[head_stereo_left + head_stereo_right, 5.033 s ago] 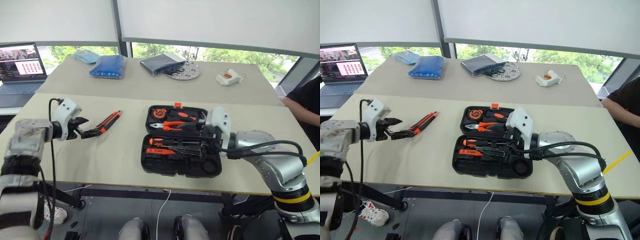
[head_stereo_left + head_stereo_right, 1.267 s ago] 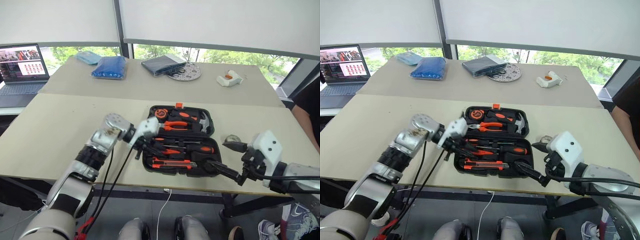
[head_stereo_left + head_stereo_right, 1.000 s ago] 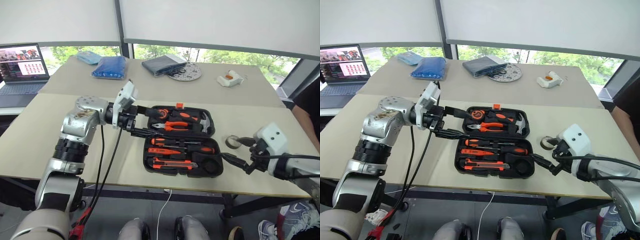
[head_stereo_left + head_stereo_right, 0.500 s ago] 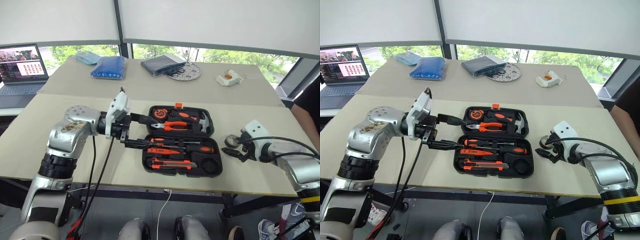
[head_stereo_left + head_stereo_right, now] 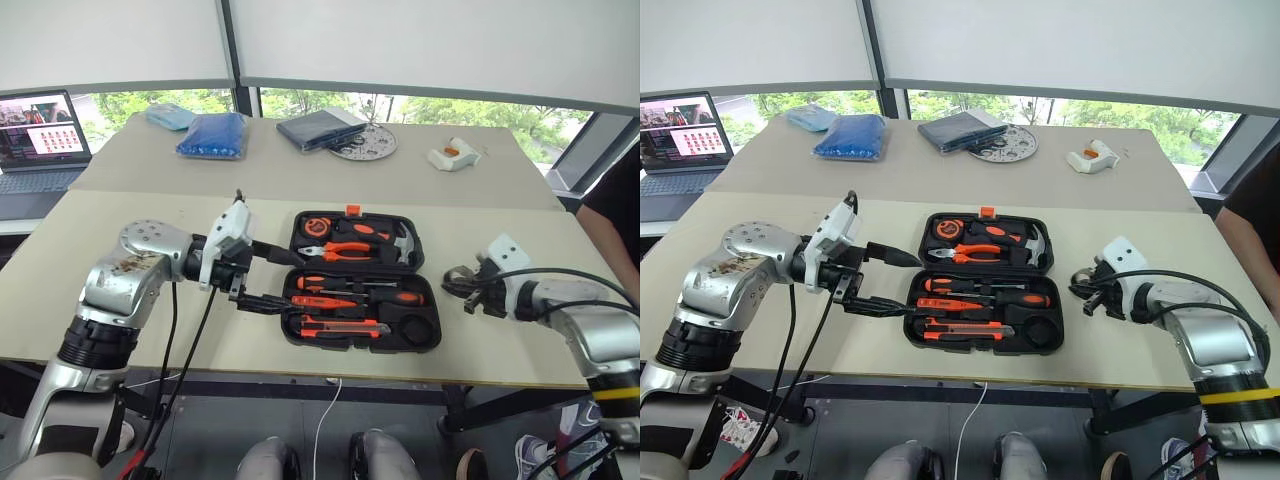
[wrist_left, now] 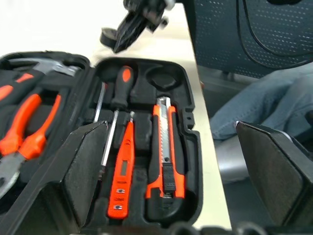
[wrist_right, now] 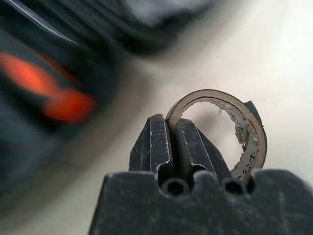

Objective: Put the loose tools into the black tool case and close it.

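Lying open on the surface, the case shows its moulded slots: pliers and a hammer in the far half; two screwdrivers, a slim screwdriver and a knife in the near half. The round slot at the near right corner holds nothing. The tape roll is out of the case, just beside its right edge, with the right hand clamped together on the roll's wall, one finger inside the ring and one outside. The left hand hangs at the case's left edge, fingers spread wide apart and gripping nothing, pointing across the case. On the far surface lie a blue bag, a dark pouch, a round perforated disc and a white object.
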